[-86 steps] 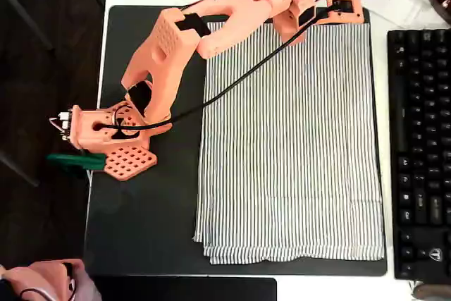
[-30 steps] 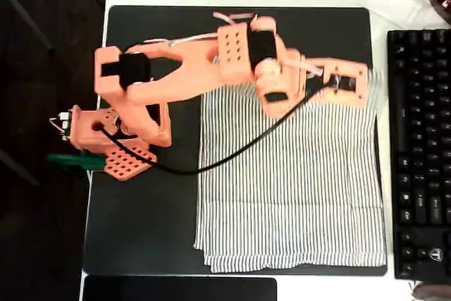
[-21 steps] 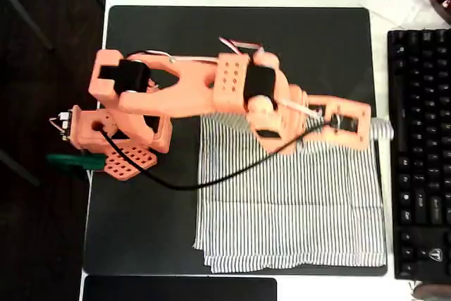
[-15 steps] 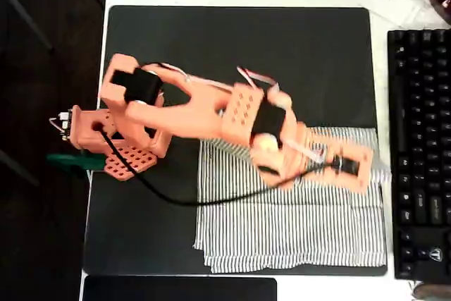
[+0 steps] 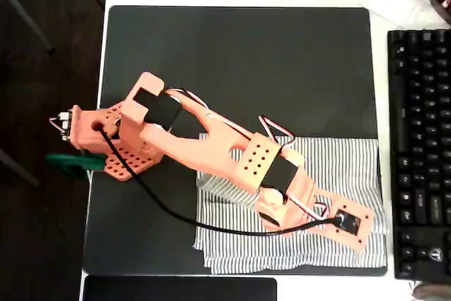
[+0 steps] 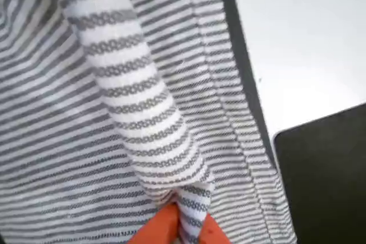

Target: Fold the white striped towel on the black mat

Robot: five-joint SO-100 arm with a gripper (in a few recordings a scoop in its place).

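Towel [image 5: 338,167] edge dragged toward near mat [image 5: 232,61] edge; claw [image 6: 182,230] pinching towel fold.

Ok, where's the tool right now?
In the overhead view the tool sits low on the right, over the towel near its bottom right corner, beside the keyboard.

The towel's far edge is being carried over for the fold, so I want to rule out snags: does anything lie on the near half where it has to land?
Nothing visible does. The tool pinches a fold of the white striped towel, and the striped layer beneath it on the black mat looks bare in the wrist view.
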